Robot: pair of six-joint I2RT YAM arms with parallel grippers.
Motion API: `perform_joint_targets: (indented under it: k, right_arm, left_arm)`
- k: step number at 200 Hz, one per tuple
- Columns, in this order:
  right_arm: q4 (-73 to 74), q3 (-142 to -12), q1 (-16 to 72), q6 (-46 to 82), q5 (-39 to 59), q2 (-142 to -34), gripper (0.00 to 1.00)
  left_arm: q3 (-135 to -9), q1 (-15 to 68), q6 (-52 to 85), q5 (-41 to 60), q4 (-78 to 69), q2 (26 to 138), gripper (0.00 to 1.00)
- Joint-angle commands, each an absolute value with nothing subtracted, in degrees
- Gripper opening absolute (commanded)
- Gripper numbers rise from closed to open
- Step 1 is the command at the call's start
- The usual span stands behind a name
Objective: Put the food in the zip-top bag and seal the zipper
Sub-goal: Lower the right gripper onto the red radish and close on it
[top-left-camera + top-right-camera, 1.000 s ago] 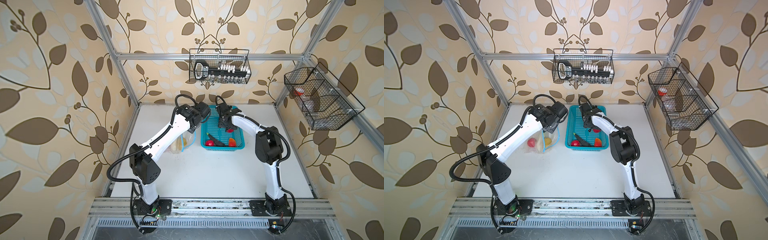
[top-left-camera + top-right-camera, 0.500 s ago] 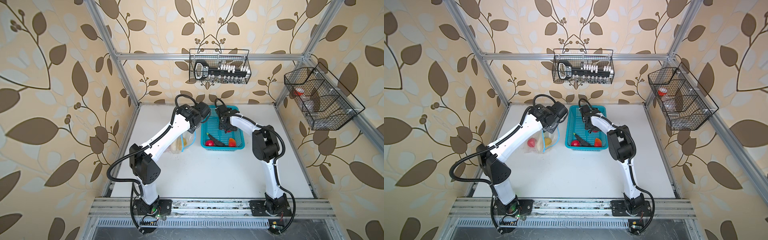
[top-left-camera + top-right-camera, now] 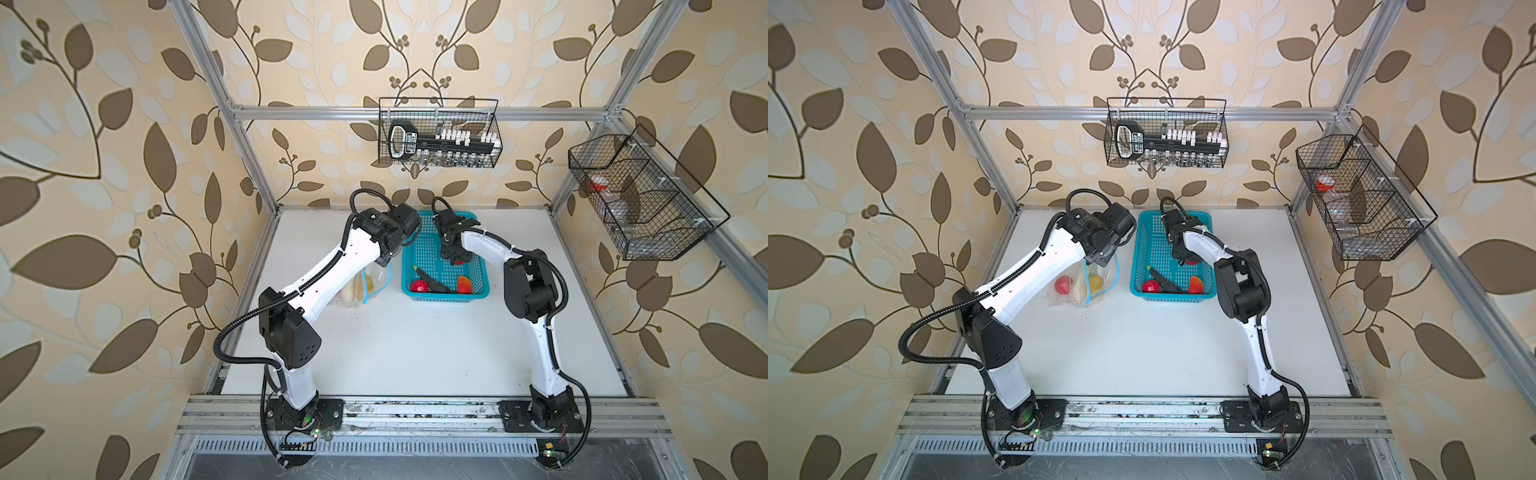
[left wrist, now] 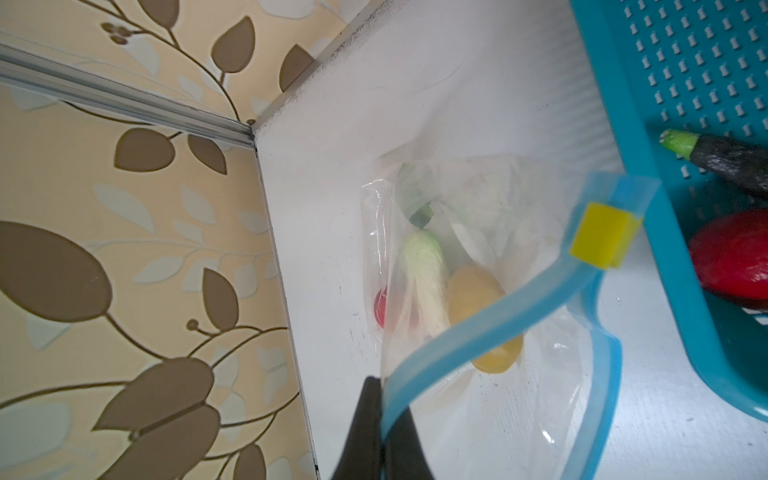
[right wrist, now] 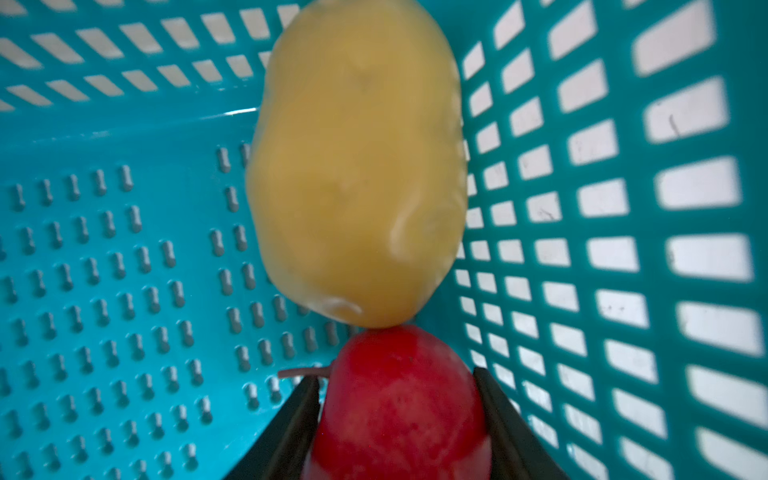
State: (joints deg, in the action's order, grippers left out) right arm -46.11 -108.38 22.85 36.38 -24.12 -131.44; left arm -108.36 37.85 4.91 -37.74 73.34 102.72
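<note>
Pick-up under way: tomato (image 5: pixel 399 399) is pinched in the right claw (image 5: pixel 395 380) inside the basket (image 5: pixel 124 124), bag (image 4: pixel 498 187) is held open beside it by its zipper (image 4: pixel 478 328), clamped in the left claw (image 4: pixel 382 399); a lift and carry into that mouth is judged next.

Zip-top bag (image 3: pixel 1106 277) just left of basket (image 3: pixel 1173 296)

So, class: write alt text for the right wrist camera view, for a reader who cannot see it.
A red tomato sits between the two dark jaws of the right gripper, touching a yellow-brown potato just beyond it. Both are inside a turquoise perforated basket, seen close up.
</note>
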Motion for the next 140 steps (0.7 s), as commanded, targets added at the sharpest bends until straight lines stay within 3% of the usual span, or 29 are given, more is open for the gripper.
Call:
perform_joint_targets:
  k: [1,140]
  right_arm:
    - [-45.2,-107.6,22.9,36.7,-21.3,-130.4,0.47]
    - [-33.7,-92.0,21.0,40.1,-8.3,-114.9,0.45]
  left_arm:
    - [-108.6,37.9,5.5,-39.8,73.6,101.8,0.00]
    - [-109.1,37.9,5.9,-41.1,73.8,102.5,0.00]
